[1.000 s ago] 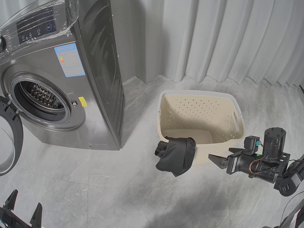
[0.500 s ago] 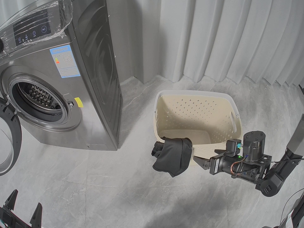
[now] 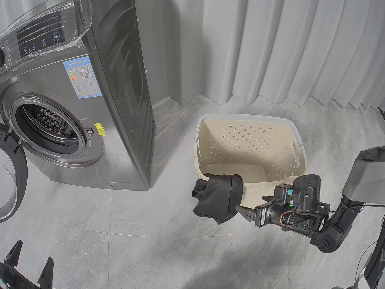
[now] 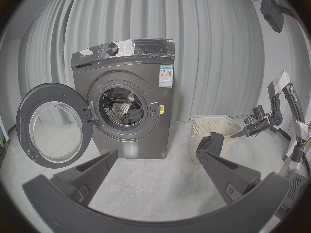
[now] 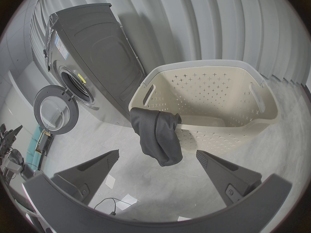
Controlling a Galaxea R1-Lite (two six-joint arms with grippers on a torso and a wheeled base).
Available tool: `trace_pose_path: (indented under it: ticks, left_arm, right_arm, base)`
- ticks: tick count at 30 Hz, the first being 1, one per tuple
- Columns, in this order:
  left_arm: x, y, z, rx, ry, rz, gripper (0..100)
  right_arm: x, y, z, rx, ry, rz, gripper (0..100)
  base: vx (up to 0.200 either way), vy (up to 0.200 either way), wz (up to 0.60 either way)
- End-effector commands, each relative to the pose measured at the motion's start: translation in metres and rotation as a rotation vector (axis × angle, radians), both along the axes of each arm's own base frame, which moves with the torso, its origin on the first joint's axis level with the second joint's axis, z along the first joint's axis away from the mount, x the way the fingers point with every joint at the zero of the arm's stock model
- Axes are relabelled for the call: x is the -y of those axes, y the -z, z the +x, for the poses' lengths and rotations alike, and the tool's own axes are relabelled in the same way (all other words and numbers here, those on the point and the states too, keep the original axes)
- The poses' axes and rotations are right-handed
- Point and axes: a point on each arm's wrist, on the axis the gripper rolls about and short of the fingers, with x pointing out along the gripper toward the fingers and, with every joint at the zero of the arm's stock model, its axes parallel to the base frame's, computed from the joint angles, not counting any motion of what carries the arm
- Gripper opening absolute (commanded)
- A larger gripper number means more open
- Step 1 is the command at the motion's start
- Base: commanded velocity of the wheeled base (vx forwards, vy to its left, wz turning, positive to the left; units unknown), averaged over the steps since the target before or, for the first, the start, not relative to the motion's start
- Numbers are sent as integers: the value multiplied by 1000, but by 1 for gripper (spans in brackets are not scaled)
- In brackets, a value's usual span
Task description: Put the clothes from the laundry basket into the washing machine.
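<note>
Nearest, at the left, the left gripper sits low, fingers spread and empty. To the right, the right gripper is likewise spread and empty, just right of a black cloth garment draped over the near-left rim of the cream perforated plastic laundry basket. Farther left stands the grey front-loading washing machine, its round door swung open and dark clothing in its drum.

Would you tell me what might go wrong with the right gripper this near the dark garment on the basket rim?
The dark garment is only draped over the laundry basket's rim, mostly outside; a nudge from the open right gripper might slide it to the floor. A grasp there may pinch the rim, so lifting could drag or tip the basket.
</note>
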Motion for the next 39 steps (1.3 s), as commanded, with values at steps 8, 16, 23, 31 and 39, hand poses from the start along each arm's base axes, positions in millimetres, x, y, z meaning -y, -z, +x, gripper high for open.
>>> trace_pose_path:
  ticks: [8,16,23,31,39]
  left_arm:
    - [0,5,0,-6,0,1,100]
    - [0,5,1,-8,0,1,100]
    - [0,5,1,-8,0,1,100]
    - [0,5,1,-8,0,1,100]
    - [0,5,1,-8,0,1,100]
  right_arm:
    - [-9,12,3,-3,-21,-2,100]
    - [-9,12,3,-3,-20,-2,100]
    - [-14,15,6,0,-31,-1,100]
    - [-32,25,15,6,-65,-3,100]
    - [-38,35,28,15,-64,-5,100]
  base:
    - [75,0,0]
    - [75,0,0]
    - [0,0,0]
    - [0,0,0]
    - [0,0,0]
